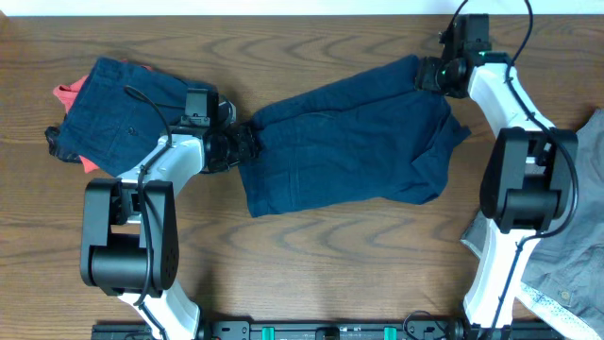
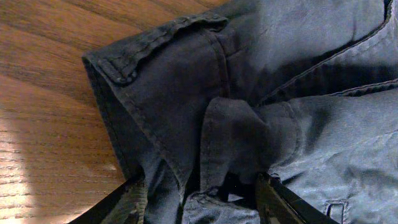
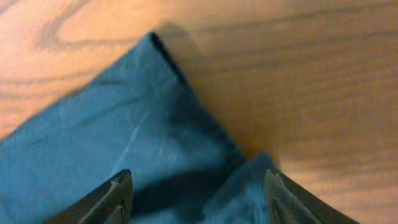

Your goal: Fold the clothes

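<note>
where the wood-grain table [image 1: 311, 255] lies bare, navy shorts [image 1: 349, 142] sprawl — left fingers [image 2: 134, 202] part open at their waistband, right fingers [image 3: 121, 193] spread.

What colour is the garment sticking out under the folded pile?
Coral-red garment, clearest in the overhead view.

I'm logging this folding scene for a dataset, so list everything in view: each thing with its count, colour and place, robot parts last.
navy shorts: one, dark navy blue, spread across the table's middle, between the two grippers.
folded navy garment: one, dark navy blue, far left, lying on top of the coral-red one.
coral-red garment: one, coral red, far left, only its edges showing under the navy one.
grey garment: one, light grey, at the right edge, partly out of frame.
table: one, brown wood grain.
left gripper: one, black, at the shorts' left end, fingers part open over the cloth.
right gripper: one, black, at the shorts' upper right corner, fingers spread over the cloth.
</note>
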`<act>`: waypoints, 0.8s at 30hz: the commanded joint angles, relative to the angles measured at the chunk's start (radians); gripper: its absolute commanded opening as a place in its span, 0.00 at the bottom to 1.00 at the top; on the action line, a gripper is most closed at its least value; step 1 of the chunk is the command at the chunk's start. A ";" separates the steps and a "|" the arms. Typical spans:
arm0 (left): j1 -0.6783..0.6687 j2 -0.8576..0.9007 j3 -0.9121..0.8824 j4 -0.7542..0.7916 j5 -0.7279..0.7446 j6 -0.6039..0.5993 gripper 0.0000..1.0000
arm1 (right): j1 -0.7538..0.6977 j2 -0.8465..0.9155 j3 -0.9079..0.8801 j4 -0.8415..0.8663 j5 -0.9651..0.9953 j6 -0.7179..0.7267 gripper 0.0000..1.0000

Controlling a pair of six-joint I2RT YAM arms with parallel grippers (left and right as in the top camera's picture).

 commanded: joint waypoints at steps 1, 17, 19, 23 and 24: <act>-0.006 0.057 -0.045 -0.024 -0.039 0.006 0.58 | -0.003 0.025 0.001 0.009 0.060 0.059 0.66; -0.006 0.057 -0.048 -0.024 -0.039 0.006 0.58 | -0.011 0.018 0.002 -0.075 0.092 0.085 0.01; -0.006 0.057 -0.048 -0.024 -0.039 0.006 0.58 | -0.016 -0.027 0.002 -0.091 0.127 0.084 0.01; -0.006 0.057 -0.048 -0.024 -0.039 0.006 0.58 | -0.018 -0.133 0.002 -0.126 0.188 0.058 0.01; -0.006 0.057 -0.048 -0.024 -0.039 0.006 0.58 | -0.016 -0.158 0.002 -0.135 0.188 0.053 0.01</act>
